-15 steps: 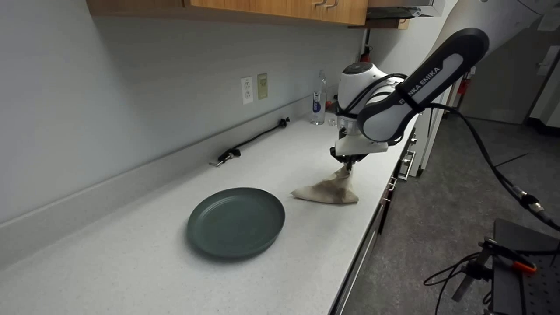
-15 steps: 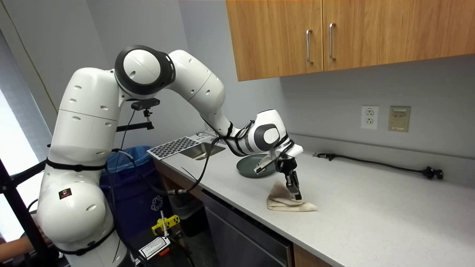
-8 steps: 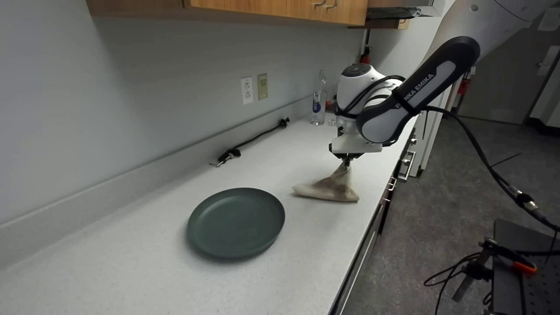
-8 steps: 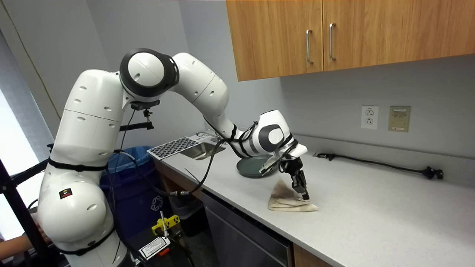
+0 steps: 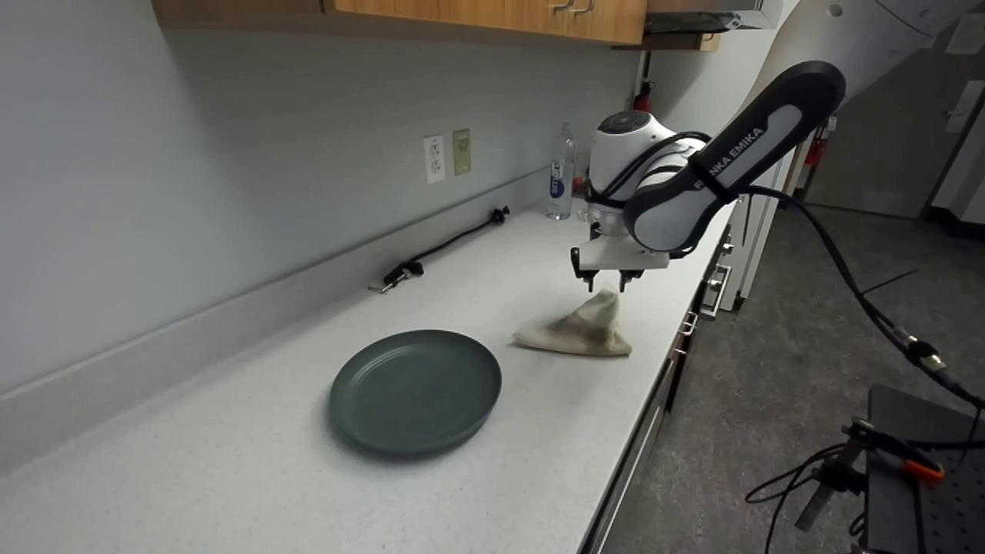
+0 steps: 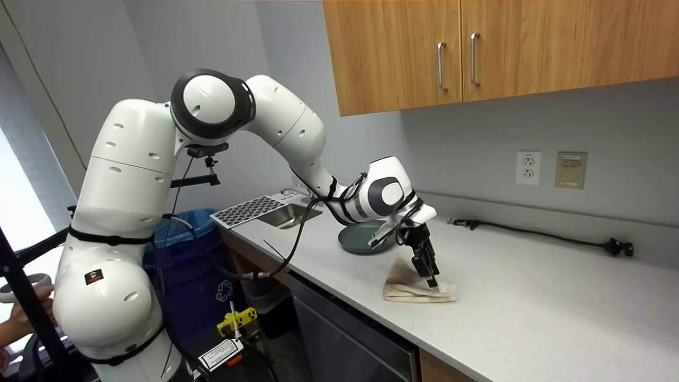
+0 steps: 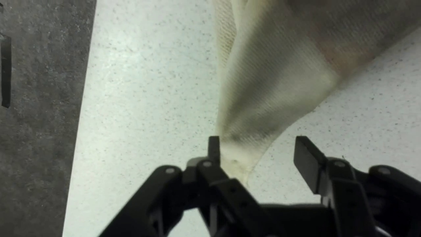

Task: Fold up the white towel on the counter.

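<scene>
Towel (image 5: 575, 332) part-folded near front edge of surface (image 5: 231, 462), nothing pinched

End effector (image 5: 607, 286) spread, at towel's raised peak; tip shows between the fingers (image 7: 307, 161) in wrist view, touching or not can't tell. Main risk: peak slumps any which way, since limp cloth has no hold on it, and the fold lands crooked. Second: a finger snags the tip on lift-off and drags layers apart. Hard pull toward front edge could send towel off to the floor (image 7: 39, 148). Edges: just a strip of surface between towel and front edge, so little margin there. Plate (image 5: 415, 392) near, not touching; wide swing that way may knock it. More room toward back edge, up to the cord (image 6: 541, 233) lying along it; judged the safer side to lay the fold.
</scene>
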`<act>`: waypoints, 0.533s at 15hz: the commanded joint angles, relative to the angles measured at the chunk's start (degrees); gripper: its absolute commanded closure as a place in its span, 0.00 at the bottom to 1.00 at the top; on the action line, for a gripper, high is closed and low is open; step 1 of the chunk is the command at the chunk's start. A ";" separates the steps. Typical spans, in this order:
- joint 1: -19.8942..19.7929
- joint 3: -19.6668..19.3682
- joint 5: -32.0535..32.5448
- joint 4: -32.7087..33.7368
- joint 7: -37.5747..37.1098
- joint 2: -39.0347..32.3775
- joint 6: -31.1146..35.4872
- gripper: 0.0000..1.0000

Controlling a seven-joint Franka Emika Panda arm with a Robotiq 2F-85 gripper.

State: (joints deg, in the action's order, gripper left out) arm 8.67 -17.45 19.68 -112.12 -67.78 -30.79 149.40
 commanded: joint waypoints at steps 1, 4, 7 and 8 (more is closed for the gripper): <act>0.04 1.69 -0.90 -3.70 1.28 4.73 1.96 0.05; -0.33 3.94 -1.62 -7.34 3.17 10.17 1.35 0.00; -0.78 6.76 -1.32 -12.21 8.94 17.58 -2.43 0.00; -1.72 8.46 -2.78 -14.13 12.35 20.13 -2.50 0.00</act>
State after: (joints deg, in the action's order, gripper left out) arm 8.67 -12.53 19.54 -118.96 -63.44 -19.98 148.71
